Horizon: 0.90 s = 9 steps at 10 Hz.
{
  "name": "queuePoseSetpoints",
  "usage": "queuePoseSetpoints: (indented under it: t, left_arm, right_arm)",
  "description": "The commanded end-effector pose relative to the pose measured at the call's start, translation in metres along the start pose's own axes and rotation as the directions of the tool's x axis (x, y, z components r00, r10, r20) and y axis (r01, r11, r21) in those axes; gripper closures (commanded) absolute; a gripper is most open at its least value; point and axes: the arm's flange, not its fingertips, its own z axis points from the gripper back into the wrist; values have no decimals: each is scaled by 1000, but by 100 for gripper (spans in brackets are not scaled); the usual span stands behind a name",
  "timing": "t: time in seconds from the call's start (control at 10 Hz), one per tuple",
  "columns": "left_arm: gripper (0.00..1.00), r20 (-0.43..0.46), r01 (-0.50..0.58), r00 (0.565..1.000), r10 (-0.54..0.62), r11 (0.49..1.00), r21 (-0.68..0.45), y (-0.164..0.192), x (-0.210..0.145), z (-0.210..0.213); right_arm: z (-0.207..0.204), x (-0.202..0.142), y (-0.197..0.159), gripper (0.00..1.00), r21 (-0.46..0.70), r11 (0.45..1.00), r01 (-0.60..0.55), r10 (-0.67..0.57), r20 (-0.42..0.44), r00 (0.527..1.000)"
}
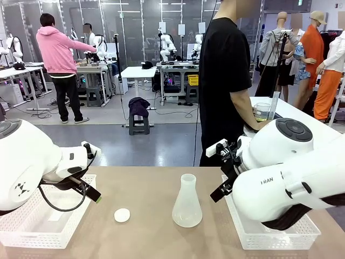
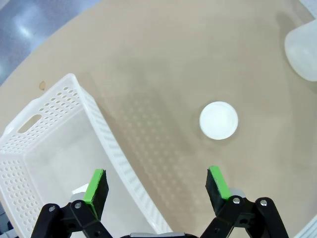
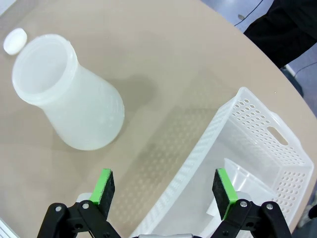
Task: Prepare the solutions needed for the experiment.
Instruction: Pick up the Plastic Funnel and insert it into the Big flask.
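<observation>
Spread open and gripping nothing, left claw (image 2: 157,182) left of the flask (image 1: 187,202) and right claw (image 3: 164,186) to its right, with the yellowish solutions (image 1: 262,116) in a beaker (image 1: 262,109) far behind the flask, beside the person (image 1: 223,81), well apart from both claws.

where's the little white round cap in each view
Front view: cap lower left of centre, left of the flask.
Left wrist view: cap right of centre; flask at top right edge.
Right wrist view: cap in the top left corner, beyond the flask.
Shared landmark: the flask.
</observation>
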Motion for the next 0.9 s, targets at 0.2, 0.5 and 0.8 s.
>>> queuePoseSetpoints:
  t: [0.2, 0.5, 0.8]
  left_arm:
    - [0, 17, -104, 994, 112, 964, -246, 23, -14, 53]
    - [0, -11, -187, 978, 207, 859, -477, 45, -29, 93]
    - [0, -57, -290, 920, 387, 578, -763, 77, -49, 121]
  right_arm:
    - [53, -10, -11, 0, 242, 960, 143, -161, 59, 985]
    - [96, -15, -18, 0, 464, 858, 221, -267, 37, 963]
    - [129, -22, -37, 0, 674, 665, 322, -387, -57, 920]
